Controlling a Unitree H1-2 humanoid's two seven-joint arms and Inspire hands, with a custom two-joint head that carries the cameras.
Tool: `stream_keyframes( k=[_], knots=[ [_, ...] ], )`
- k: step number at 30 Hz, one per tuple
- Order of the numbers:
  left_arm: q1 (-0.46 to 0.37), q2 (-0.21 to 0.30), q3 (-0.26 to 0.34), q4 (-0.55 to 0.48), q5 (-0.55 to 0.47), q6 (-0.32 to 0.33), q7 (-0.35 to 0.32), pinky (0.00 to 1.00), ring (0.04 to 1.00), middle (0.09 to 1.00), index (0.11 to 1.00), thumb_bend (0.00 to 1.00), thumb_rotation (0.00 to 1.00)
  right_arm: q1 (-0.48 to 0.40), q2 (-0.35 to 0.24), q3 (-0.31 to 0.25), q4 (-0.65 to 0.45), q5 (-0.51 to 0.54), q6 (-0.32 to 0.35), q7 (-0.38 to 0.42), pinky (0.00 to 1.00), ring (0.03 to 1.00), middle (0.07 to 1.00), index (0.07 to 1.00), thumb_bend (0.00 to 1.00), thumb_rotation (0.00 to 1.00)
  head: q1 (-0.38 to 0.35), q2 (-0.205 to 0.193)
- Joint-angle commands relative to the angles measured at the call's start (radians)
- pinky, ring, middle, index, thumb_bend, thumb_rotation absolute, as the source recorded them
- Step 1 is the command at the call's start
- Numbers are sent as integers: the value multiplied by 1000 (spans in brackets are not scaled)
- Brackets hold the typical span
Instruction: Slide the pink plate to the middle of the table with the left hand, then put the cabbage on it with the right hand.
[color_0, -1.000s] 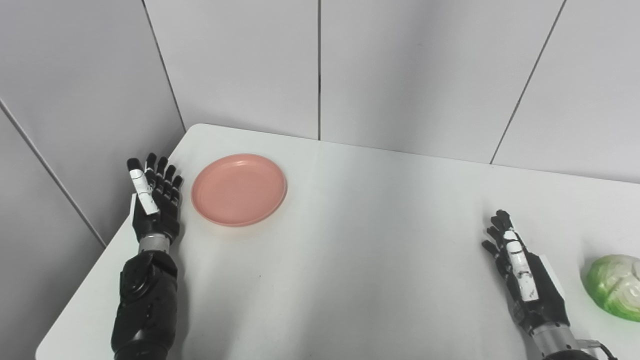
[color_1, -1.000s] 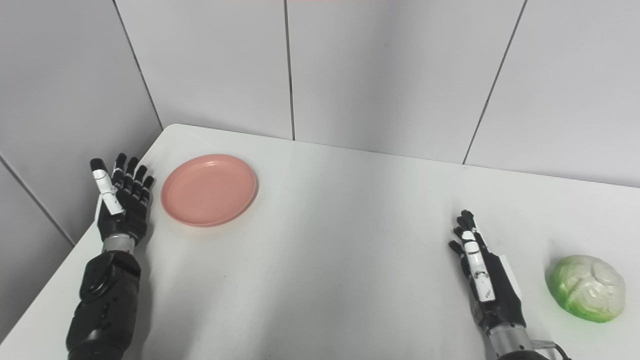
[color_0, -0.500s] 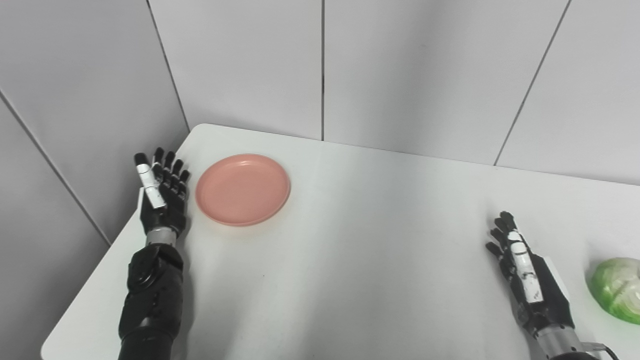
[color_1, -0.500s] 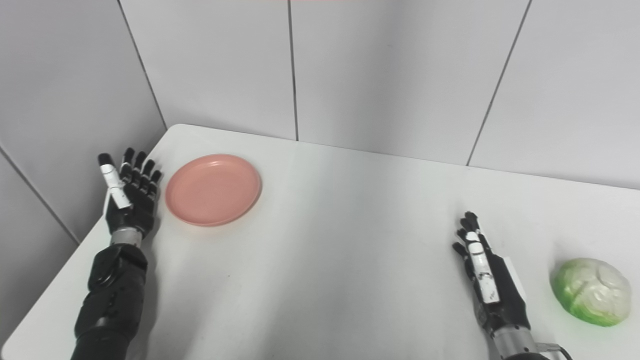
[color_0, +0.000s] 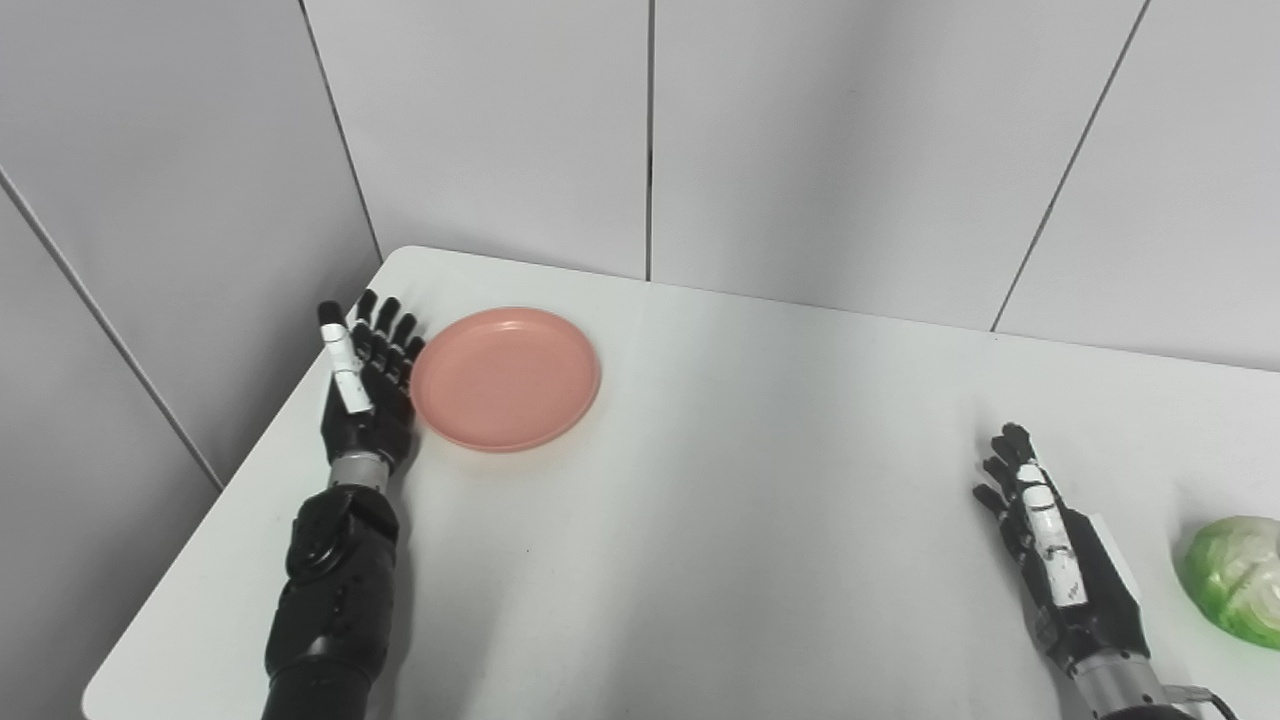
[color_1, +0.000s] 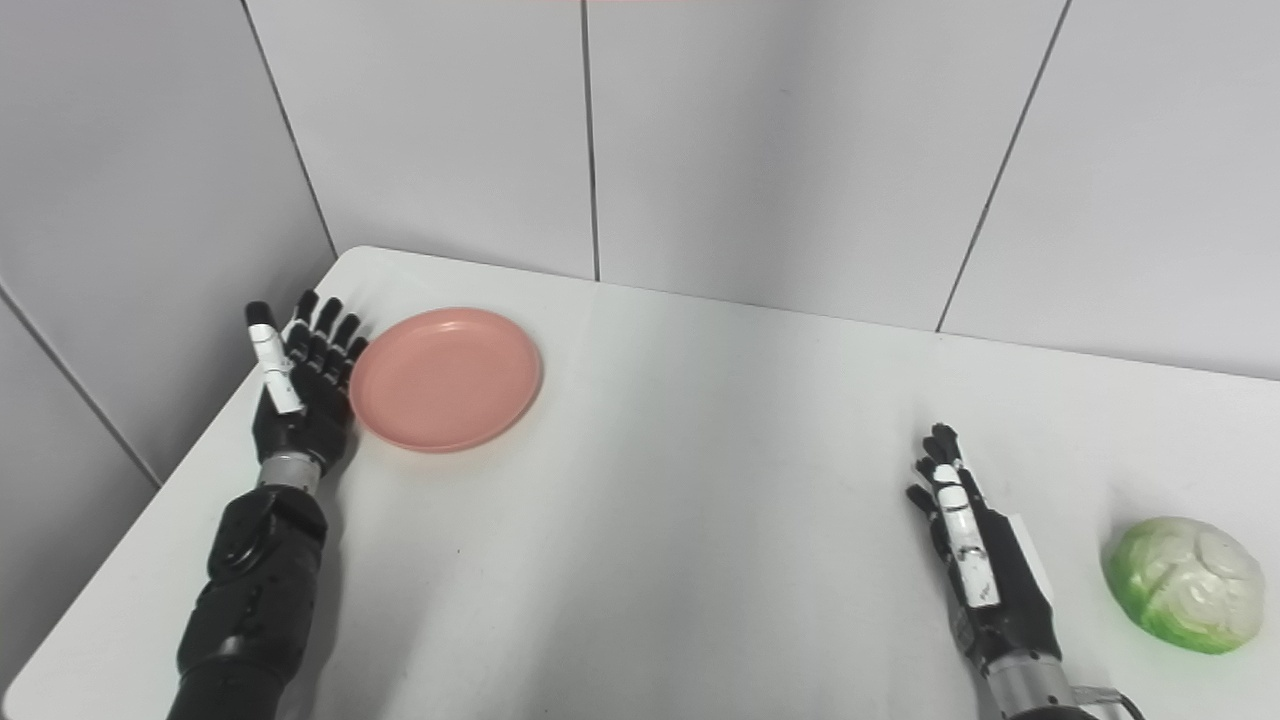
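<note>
The pink plate (color_0: 506, 378) sits near the white table's (color_0: 700, 520) far left corner. The left hand (color_0: 365, 395) stands edge-on against the plate's left rim (touching, or all but), fingers straight and holding nothing. The right hand (color_1: 975, 560) rests near the right side, fingers extended and empty, with the green cabbage (color_1: 1185, 585) lying apart to its right.

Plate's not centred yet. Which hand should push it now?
Left. The left hand is open at the pink plate's left rim, ready to push. The right hand is far across the table, beside the cabbage.
</note>
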Motion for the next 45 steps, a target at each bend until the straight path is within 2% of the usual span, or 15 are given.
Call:
stream_keyframes(
  k=[1, 6, 10, 14, 16, 20, 30, 34, 40, 45],
  knots=[
    [25, -15, -16, -14, 22, 65, 26, 981, 967, 972, 965, 880, 964, 3, -3, 1, -15, -6, 30, -2, 1000, 1000, 1000, 1000, 83, 1000, -3, 1],
    [36, -35, -38, -78, 34, 114, 40, 970, 963, 965, 956, 896, 942, 5, -4, 4, -16, -8, 27, 0, 1000, 1000, 1000, 1000, 88, 1000, -10, 3],
    [45, -45, -61, -107, 38, 116, 25, 995, 979, 979, 972, 900, 945, 5, -6, 6, -4, -14, 0, 5, 1000, 1000, 1000, 1000, 95, 1000, -12, 4],
    [51, -63, -74, -147, 47, 144, 49, 988, 970, 970, 959, 888, 953, 1, -5, 7, 6, -19, -16, 6, 1000, 1000, 1000, 1000, 89, 1000, -16, 5],
    [52, -67, -81, -156, 47, 153, 41, 992, 973, 972, 961, 896, 953, 0, -1, 5, 13, -23, -27, 2, 1000, 1000, 1000, 1000, 86, 1000, -19, 6],
    [59, -69, -102, -178, 59, 171, 30, 998, 984, 981, 971, 926, 948, 8, 6, 5, -13, -25, 5, -6, 1000, 1000, 1000, 1000, 95, 1000, -29, 9],
    [82, -89, -162, -270, 105, 207, 40, 968, 949, 948, 942, 904, 938, 14, 6, 11, -19, -42, 0, -9, 1000, 1000, 1000, 1000, 113, 1000, -68, 23],
    [89, -87, -181, -298, 117, 229, 27, 952, 944, 950, 945, 910, 942, 15, 11, 8, -14, -31, 5, -5, 1000, 1000, 1000, 1000, 125, 1000, -88, 29],
    [97, -81, -222, -326, 153, 249, 11, 962, 951, 955, 950, 882, 959, 13, 9, 12, 12, -26, -40, 10, 1000, 1000, 1000, 1000, 142, 1000, -112, 36],
    [102, -82, -257, -344, 175, 277, 3, 968, 955, 958, 960, 887, 970, 10, 11, 18, 21, -43, -46, 0, 1000, 1000, 1000, 1000, 137, 1000, -136, 43]
  ],
)
